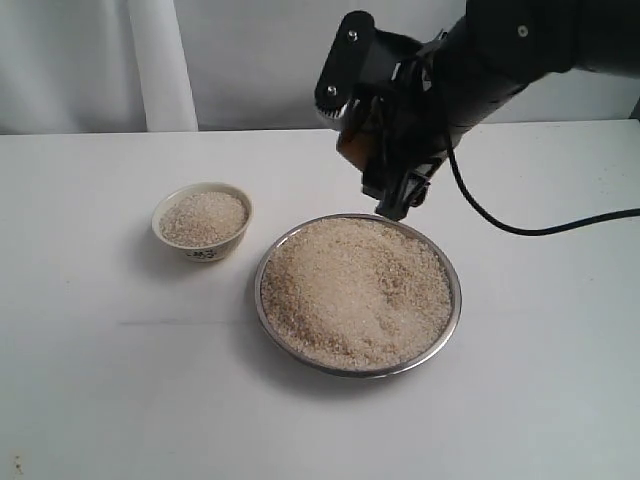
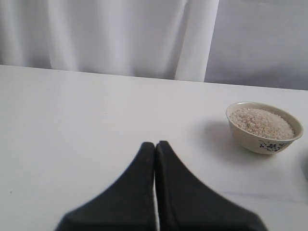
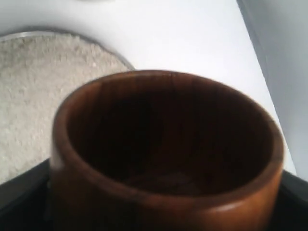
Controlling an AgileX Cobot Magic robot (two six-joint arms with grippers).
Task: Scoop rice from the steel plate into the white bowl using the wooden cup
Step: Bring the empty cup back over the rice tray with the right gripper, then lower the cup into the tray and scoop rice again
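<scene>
The steel plate (image 1: 455, 300) sits right of centre, heaped with rice (image 1: 355, 290). To its left stands the white bowl (image 1: 200, 250), filled with rice (image 1: 203, 217); the left wrist view also shows the bowl (image 2: 262, 142). My right gripper (image 1: 368, 130) hangs above the plate's far rim, shut on the wooden cup (image 1: 350, 143). In the right wrist view the cup (image 3: 163, 207) fills the frame, its dark inside looks empty, and the plate's rice (image 3: 43, 96) lies beyond it. My left gripper (image 2: 155, 144) is shut on nothing over bare table, left of the bowl.
A white tabletop (image 1: 100, 380) carries both dishes, with a white curtain (image 1: 160, 60) behind it. A black cable (image 1: 540, 228) trails from the right arm across the table's right side. The left arm does not show in the exterior view.
</scene>
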